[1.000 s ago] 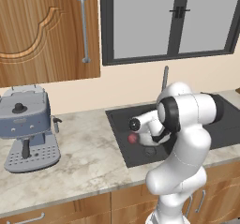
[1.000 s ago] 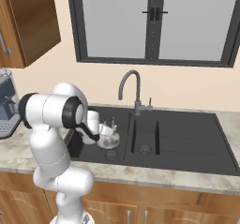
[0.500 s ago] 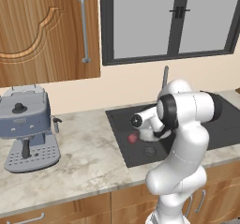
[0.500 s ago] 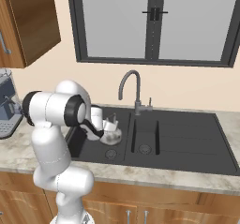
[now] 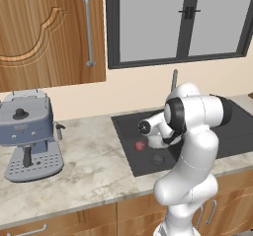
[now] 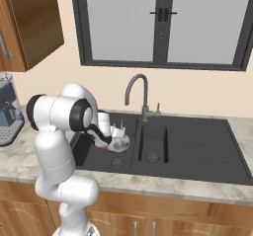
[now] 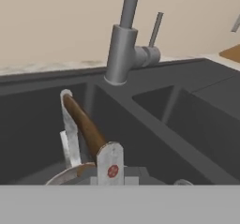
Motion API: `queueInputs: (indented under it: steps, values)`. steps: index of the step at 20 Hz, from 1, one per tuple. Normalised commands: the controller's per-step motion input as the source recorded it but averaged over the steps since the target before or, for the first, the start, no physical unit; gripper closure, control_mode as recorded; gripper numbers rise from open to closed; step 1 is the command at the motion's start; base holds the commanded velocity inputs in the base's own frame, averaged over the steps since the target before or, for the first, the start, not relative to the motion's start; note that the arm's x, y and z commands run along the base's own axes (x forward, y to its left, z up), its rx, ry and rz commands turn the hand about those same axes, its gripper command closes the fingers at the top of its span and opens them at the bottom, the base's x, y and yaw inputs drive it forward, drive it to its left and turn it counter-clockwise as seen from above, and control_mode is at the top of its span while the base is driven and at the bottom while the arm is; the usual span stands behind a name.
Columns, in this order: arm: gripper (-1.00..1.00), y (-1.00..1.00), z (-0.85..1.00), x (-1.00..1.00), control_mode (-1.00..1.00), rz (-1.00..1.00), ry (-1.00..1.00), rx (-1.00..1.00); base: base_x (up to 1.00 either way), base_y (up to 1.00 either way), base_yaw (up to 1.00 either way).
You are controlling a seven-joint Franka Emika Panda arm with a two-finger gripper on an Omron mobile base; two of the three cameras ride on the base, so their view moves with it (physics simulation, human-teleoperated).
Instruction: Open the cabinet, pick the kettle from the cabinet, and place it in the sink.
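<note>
The claw [image 6: 112,134] is clamped on the kettle [image 6: 120,142], which sits low inside the sink [image 6: 197,151]. The hand view shows its arched handle [image 7: 84,124] near the faucet [image 7: 123,45]; the left base view shows the closed cabinet [image 5: 49,32].

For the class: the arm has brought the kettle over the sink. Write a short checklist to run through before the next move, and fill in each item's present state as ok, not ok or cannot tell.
1. Kettle is over the sink, within the left basin's outline: ok.
2. Gripper is shut on the kettle: ok; the hand view shows the arched handle running up from the fingers.
3. Kettle's base rests on the basin floor: cannot tell; the arm hides its underside.
4. Kettle stands apart from the faucet: ok.
5. Small red object in the basin is out from under the kettle: ok in the left base view, beside the kettle.
6. Cabinet door state: ok, closed.
</note>
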Motion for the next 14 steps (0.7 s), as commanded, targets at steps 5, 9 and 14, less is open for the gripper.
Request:
queueInputs:
  steps: [5,9,14]
  values:
    - [1.00,0.00,-0.31,-0.16,-1.00,0.00,-0.02,0.00,0.00,0.00,0.00]
    - [1.00,0.00,-0.31,-0.13,-1.00,0.00,-0.03,0.00,0.00,0.00,0.00]
    - [1.00,0.00,-0.31,-0.05,-1.00,0.00,-0.01,0.01,0.00,0.00,0.00]
